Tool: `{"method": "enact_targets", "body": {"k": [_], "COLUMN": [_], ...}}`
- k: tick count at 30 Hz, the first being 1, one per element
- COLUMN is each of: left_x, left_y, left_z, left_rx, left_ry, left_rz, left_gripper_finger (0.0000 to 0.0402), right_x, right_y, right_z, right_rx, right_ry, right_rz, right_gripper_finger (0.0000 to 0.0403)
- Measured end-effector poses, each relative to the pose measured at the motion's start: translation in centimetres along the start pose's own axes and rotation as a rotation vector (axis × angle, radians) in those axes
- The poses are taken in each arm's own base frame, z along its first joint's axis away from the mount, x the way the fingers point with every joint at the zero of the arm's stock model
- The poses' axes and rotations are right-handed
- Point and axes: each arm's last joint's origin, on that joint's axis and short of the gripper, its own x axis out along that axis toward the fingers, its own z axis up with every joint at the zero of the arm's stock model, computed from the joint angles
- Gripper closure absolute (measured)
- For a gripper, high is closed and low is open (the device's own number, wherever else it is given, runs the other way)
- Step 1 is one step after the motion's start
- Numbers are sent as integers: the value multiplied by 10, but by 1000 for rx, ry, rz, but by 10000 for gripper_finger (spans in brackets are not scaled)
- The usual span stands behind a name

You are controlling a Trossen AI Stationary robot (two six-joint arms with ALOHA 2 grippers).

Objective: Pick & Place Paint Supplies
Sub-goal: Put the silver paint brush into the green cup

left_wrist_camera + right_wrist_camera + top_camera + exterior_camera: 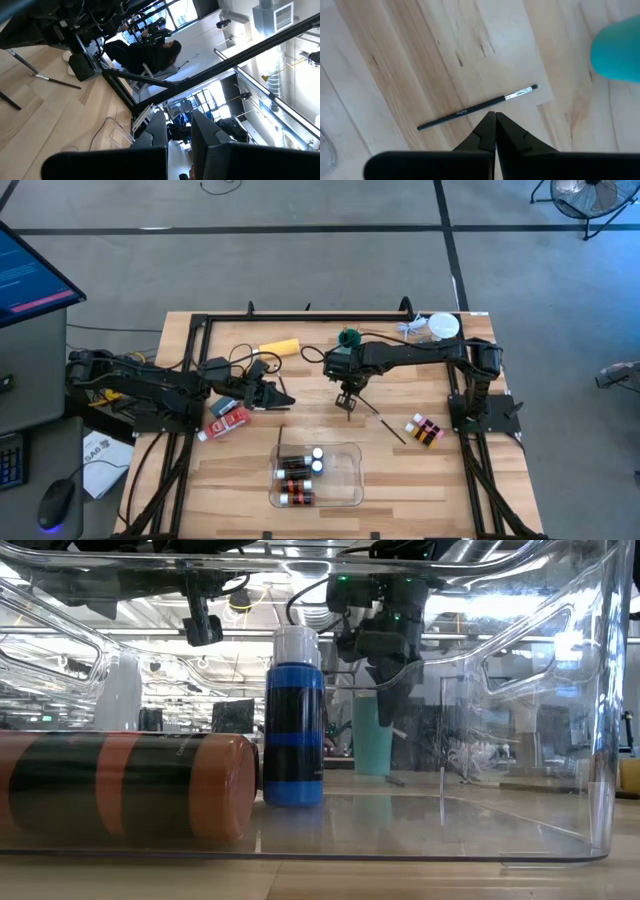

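Note:
A thin dark paint brush (476,108) lies flat on the wood (381,420). My right gripper (495,118) hangs shut just above it, fingers pointing down (348,402), raised off the table in the low view (395,708). My left gripper (274,394) is shut near the table's left side, tipped toward the room (180,134), holding nothing. A red paint tube (228,421) lies beside it, and a yellow bottle (280,347) lies farther back. Small bottles (424,430) sit at the right. Several bottles (298,471) rest in the clear tray (352,480).
The teal cup (349,338) stands behind my right gripper (372,735). A white object (441,327) sits at the far right corner. In the low view an orange-banded bottle (120,786) lies in the tray and a blue one (294,720) stands upright. Black frame rails border the table.

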Motion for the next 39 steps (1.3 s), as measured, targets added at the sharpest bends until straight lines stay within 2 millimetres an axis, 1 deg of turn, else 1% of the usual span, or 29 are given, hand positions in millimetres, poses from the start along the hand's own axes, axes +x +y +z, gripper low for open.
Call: {"method": "enact_targets", "body": {"k": [8,13,23,30,39], "left_x": [0,0,0,0,0], "left_y": [0,0,0,0,0], "left_z": [0,0,0,0,0], "left_rx": [0,18,18,18,17], "left_ry": [0,1,0,-1,1], "left_rz": [0,0,1,2,5], "left_gripper_finger": [400,400,400,400,400], "right_x": [-4,-12,-36,-51,-72], "right_y": [0,0,-6,-9,-20], "right_z": [2,7,18,27,38], "right_rx": [2,2,-8,0,10], "right_ry": [1,-20,-50,-95,-149], "right_rz": [-1,5,-37,-34,-62], "right_gripper_finger": [403,403,403,403,403]}}
